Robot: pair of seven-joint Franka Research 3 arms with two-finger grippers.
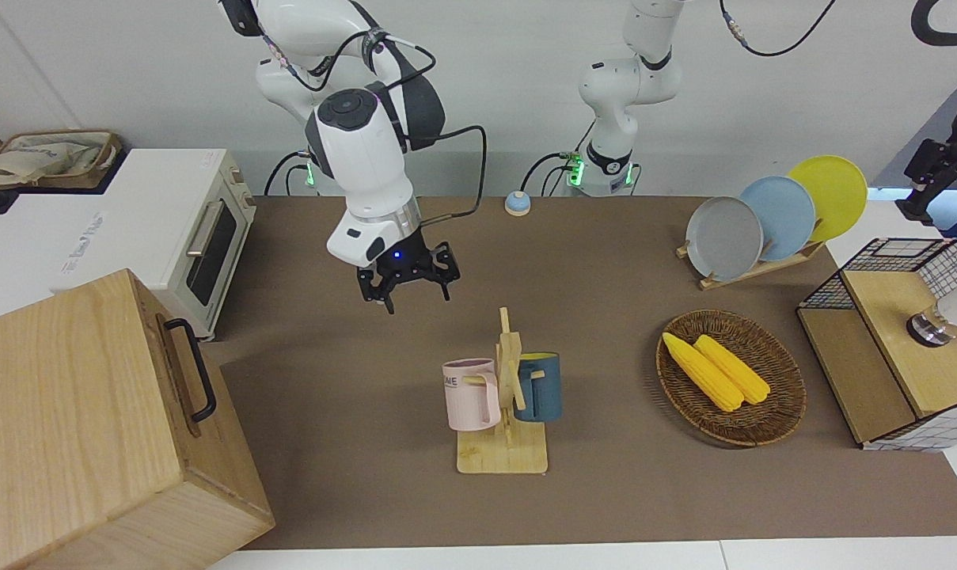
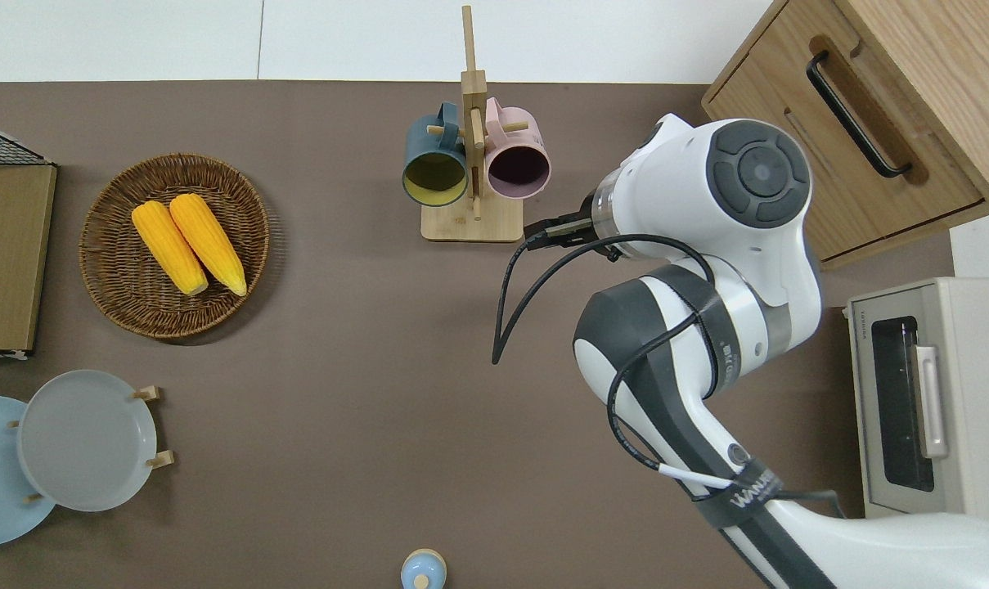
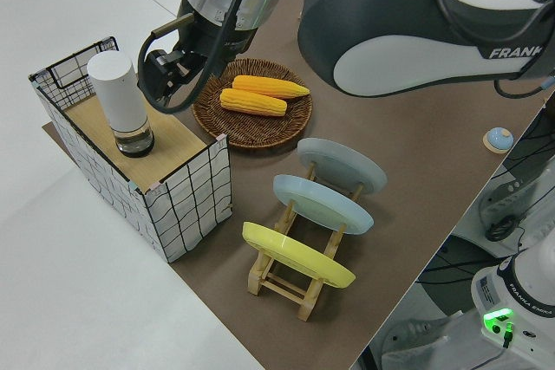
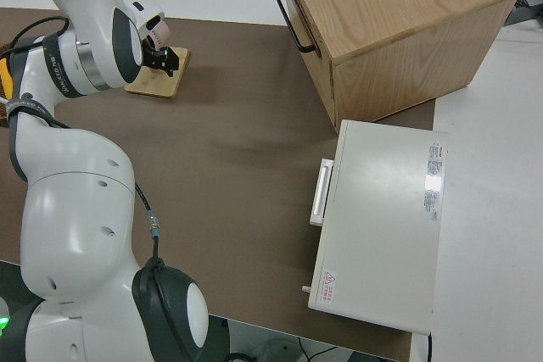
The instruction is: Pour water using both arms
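The right pincer (image 1: pixel 408 294) hangs in the air over the brown surface (image 1: pixel 605 491), just beside the wooden mug rack (image 1: pixel 503 431) on the side toward the right arm's end; its fingers look spread apart and grasp nothing. A pink mug (image 1: pixel 470 393) and a dark blue mug (image 1: pixel 538 386) hang from the rack's pegs, one on each side. The left pincer (image 3: pixel 171 73) hovers close beside the white cylindrical bottle (image 3: pixel 122 103) that stands upright on the wooden top of a wire-grid box (image 3: pixel 147 181) at the left arm's end; its fingers are spread apart. A woven basket (image 1: pixel 787 393) holding two corn cobs (image 1: pixel 715 370) lies between rack and box, with a plate rack (image 1: pixel 751 269) of three plates nearer to the robots
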